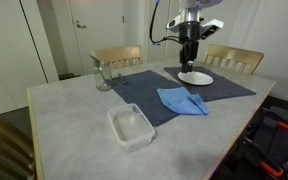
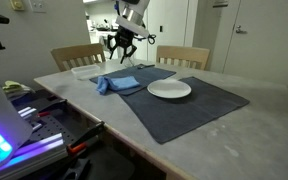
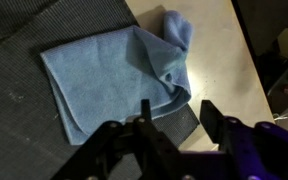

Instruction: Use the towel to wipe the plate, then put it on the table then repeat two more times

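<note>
A: How far along is the robot? Biggest things first.

B: The bench [image 1: 74,120] carries a dark-blue mat [image 1: 234,88]. The white plate [image 1: 195,77] sits on that mat with nothing on it.

A: And the towel?

B: In an exterior view the light-blue towel [image 1: 182,100] lies rumpled at about seven o'clock from the plate, apart from it. In the wrist view most of it rests on the mat. One bunched corner, toward one o'clock, spills over the mat's edge onto the pale bench.

A: Does the hand have it?

B: No. The hand [image 3: 175,108] hangs above the towel with its jaws roughly half apart and nothing between them. The cloth lies underneath, clear of the fingers.

A: So which round is this?

B: The pictures do not say. A towel lying down and an empty hand suit the put-down part of a round, or equally the very start. The plate bears no mark that would count wipes. By the speaker's judgement no more than one round can be credited. Whatever is left begins with gripping the towel and carrying it to the plate.
</note>
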`<state>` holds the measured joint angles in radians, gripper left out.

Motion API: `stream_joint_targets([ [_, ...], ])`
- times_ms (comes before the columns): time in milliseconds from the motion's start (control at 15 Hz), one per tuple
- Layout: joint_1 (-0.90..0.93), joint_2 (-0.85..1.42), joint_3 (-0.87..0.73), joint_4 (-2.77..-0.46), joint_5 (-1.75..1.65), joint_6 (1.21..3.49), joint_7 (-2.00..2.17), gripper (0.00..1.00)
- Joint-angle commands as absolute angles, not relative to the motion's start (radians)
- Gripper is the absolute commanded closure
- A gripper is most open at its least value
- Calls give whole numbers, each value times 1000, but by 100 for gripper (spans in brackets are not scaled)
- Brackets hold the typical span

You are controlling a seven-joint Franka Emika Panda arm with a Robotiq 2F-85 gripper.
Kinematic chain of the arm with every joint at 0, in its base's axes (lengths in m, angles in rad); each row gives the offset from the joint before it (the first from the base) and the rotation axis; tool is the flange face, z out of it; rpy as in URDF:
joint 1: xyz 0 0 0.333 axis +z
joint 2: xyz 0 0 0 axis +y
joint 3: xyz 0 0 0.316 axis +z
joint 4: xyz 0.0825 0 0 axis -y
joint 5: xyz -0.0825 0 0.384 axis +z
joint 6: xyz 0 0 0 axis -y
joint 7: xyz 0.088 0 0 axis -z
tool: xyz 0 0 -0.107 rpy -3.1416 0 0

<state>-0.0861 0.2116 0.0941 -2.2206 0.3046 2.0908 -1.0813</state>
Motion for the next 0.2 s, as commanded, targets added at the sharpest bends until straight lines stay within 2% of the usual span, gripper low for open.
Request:
stream_joint_targets([
  [0, -73, 143, 74, -2202, 270, 2033, -1071, 15],
  [133, -68, 123, 72, -2200, 267, 2018, -1083, 2],
])
